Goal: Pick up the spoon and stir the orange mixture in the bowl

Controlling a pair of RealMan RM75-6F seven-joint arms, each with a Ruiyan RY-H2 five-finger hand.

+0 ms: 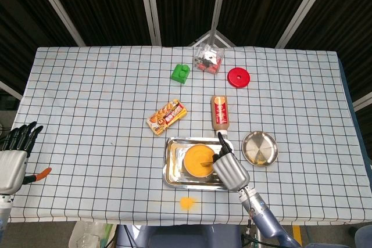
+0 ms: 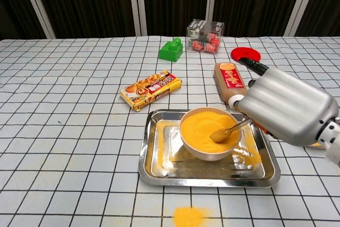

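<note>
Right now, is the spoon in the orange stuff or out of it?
In. The spoon dips into the orange mixture inside the bowl, held by the right hand.

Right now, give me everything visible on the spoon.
The spoon is small and metallic, its oval head coated in orange. The head sits in the orange mixture on the right side of the white bowl. Its thin handle slants up and right over the bowl's rim into the right hand, which holds it; the grip itself is hidden behind the hand's silver back. The bowl stands in a steel tray dusted with orange powder. In the head view the spoon shows only as a thin line across the mixture.
</note>
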